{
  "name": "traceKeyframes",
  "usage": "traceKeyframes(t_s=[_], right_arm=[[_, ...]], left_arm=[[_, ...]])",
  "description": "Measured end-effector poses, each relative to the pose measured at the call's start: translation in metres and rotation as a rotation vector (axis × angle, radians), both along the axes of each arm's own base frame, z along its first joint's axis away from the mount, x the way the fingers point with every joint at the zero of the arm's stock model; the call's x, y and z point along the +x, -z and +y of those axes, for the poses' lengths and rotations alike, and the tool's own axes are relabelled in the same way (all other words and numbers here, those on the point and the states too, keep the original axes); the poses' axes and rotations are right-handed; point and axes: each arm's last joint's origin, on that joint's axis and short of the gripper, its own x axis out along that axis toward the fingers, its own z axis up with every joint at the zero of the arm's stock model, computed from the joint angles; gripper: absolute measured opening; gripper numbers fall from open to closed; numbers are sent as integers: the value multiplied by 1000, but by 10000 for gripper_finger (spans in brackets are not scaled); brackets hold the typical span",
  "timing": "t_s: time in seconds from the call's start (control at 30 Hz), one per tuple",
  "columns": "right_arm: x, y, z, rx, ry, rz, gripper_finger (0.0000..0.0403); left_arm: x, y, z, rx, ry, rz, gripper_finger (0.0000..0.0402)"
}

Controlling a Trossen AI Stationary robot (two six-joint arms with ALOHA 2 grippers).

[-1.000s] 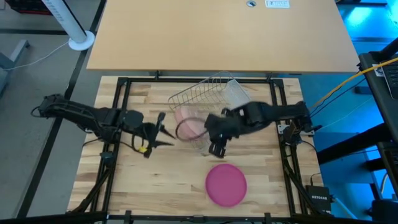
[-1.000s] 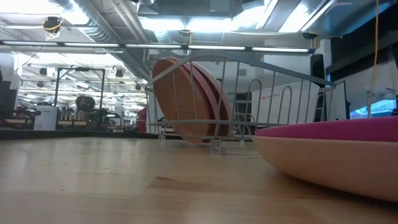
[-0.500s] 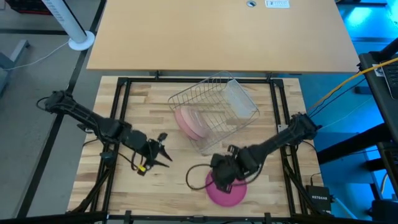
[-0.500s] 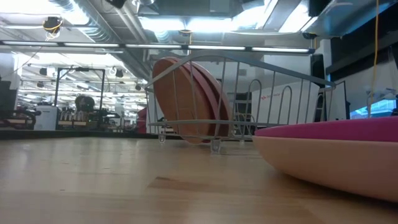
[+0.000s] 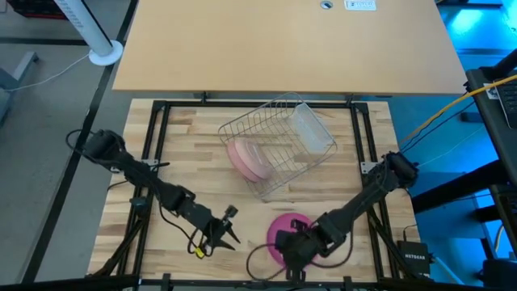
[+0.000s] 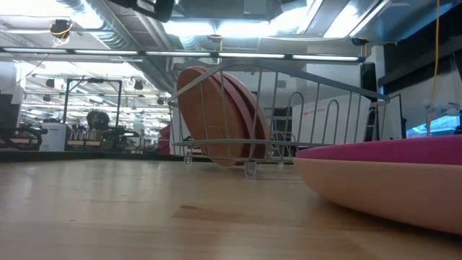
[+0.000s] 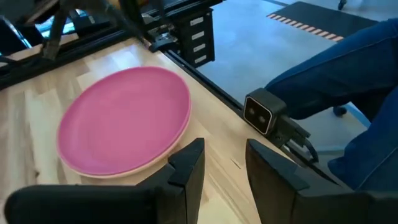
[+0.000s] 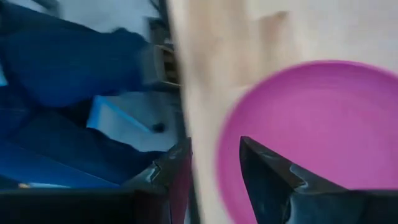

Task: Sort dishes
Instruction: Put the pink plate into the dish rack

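A magenta-pink plate (image 5: 292,229) lies flat on the wooden table near its front edge, looming at the right of the low view (image 6: 382,155). A tan-brown plate (image 6: 206,115) and a pale peach plate (image 6: 249,119) stand on edge in the silver wire rack (image 5: 279,145). My right gripper (image 8: 214,163) is open above the magenta plate's near rim (image 8: 227,149), one finger over the plate and one outside it. I cannot see it touching. My left gripper (image 7: 224,163) is open just left of the plate (image 7: 124,118), pointing at it, apart from it.
A clear plastic rectangular container lies in the rack's far right end. Black frame rails (image 5: 153,162) run along the table's sides. A small camera (image 7: 264,115) sits at the front edge, and a person in blue trousers (image 7: 348,68) sits beyond it.
Both grippers have come down and toward the table's near edge. The right one swung from the rack to above the magenta plate's near rim. The left one went near and rightward to the plate's left side. The plates have stayed in place.
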Motion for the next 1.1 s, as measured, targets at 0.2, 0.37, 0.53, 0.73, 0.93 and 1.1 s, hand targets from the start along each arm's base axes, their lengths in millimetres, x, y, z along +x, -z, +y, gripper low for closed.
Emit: traceKeyframes(t_s=[0.2,0.37,0.53,0.73,0.93,1.1], right_arm=[[-9,8,14,44,132,-6,138],[-12,27,26,58,202,54,138],[-11,45,42,87,165,78,138],[-9,68,50,69,151,121,138],[-6,82,50,37,161,139,138],[-5,91,51,13,166,149,138]], left_arm=[[2,2,-1,-12,-7,4,109],[2,1,-1,-27,-8,-12,109],[2,0,-1,-29,-9,-16,109],[3,0,-1,-31,-9,-19,109],[3,0,-1,-31,-9,-18,109],[3,0,-1,-32,-9,-18,109]])
